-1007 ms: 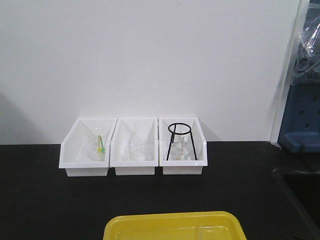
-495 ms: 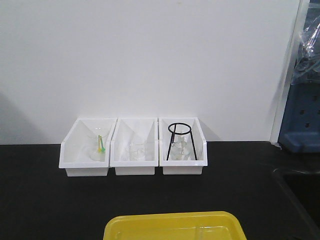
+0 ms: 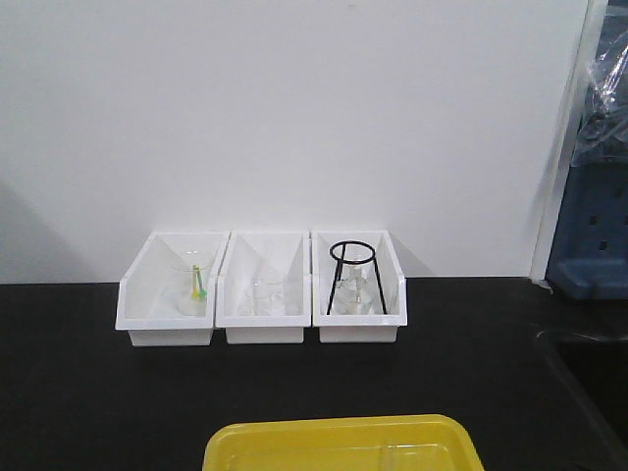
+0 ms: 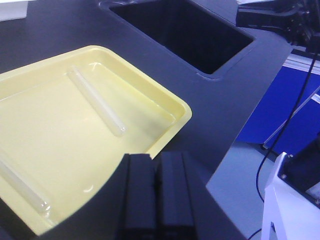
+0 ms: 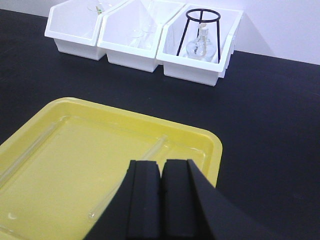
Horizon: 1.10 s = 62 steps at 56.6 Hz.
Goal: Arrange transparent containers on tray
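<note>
tray: shallow bright yellow plastic tray (image 4: 165,107) with a raised rim, sitting on the black countertop (image 3: 88,392) in front of the bins.
test tubes: two slim clear glass tubes lie flat inside the tray. one (image 4: 97,100) rests diagonally near the corner beside the sink, the other (image 4: 22,187) along the opposite side. they lie well apart.
left gripper: the black left gripper (image 4: 156,197) hangs over the tray's edge, jaws pressed together with nothing between them.
right gripper: the black right gripper (image 5: 161,200) sits above the near part of the tray, jaws likewise closed and empty.
background: three white plastic bins (image 3: 260,294) stand against the wall holding short clear glassware; the end one has a black wire stand (image 3: 353,280) over a flask. a dark sink (image 4: 185,30) opens just beside the tray.
stage, as judged: both visible tubes look placed; no further tube shows anywhere outside the tray.
risk: the tubes are round and unrestrained, so a nudge to the tray from either closed gripper could set them rolling into each other or against the rim. their transparency against yellow makes them easy to misjudge if a regrasp is tried.
</note>
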{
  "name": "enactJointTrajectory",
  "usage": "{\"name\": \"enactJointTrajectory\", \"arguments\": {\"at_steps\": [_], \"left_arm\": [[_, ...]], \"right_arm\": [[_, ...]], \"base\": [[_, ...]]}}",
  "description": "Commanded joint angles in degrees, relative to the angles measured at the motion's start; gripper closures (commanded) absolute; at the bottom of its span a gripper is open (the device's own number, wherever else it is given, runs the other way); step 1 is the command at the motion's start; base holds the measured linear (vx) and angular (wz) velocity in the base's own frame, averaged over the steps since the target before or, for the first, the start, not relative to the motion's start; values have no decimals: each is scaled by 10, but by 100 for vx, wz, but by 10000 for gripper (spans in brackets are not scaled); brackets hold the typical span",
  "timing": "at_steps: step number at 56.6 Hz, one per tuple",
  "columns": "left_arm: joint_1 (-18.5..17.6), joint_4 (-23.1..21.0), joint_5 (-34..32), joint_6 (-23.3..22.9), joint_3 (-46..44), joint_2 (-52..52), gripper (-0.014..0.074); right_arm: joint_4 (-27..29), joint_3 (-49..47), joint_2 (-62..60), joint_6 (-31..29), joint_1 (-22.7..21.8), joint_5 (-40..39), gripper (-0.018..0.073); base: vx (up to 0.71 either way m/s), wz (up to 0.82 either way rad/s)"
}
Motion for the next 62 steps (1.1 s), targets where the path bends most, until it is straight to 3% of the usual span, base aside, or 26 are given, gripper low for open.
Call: {"name": "enactJointTrajectory", "arguments": {"at_steps": [1,6,9,14,19,22,28,31,34,45,52,60,62], "left_arm": [[0,-77,13,67,-16,-2,594],[0,-182,30,220,-16,-2,594],[0,-287,47,360,-14,-2,594],[0,-456,85,539,-14,-2,594],[0,-631,165,657,-14,-2,594],[0,-763,228,725,-15,-2,594],[0,-934,349,853,-16,-7,594],[0,-975,389,921,-7,-25,594],[0,-983,410,970,9,-61,594],[1,-978,429,1065,118,-252,594],[1,-978,440,1074,196,-361,594],[1,-978,441,1051,272,-438,594],[1,-977,472,1050,270,-451,594]], "right_arm": [[-9,-18,-2,-5,-1,-47,568],[-9,-18,-2,-5,-1,-47,568],[-9,-18,-2,-5,-1,-47,568],[-9,-18,-2,-5,-1,-47,568],[-9,-18,-2,-5,-1,-47,568],[-9,-18,-2,-5,-1,-47,568],[-9,-18,-2,-5,-1,-47,568],[-9,-18,-2,-5,-1,-47,568],[-9,-18,-2,-5,-1,-47,568],[-9,-18,-2,-5,-1,-46,568],[-9,-18,-2,-5,-1,-46,568],[-9,-18,-2,-5,-1,-46,568],[-9,-18,-2,-5,-1,-46,568]], "base": [[0,0],[0,0],[0,0],[0,0],[0,0],[0,0],[0,0],[0,0],[0,0],[0,0],[0,0],[0,0],[0,0]]}}
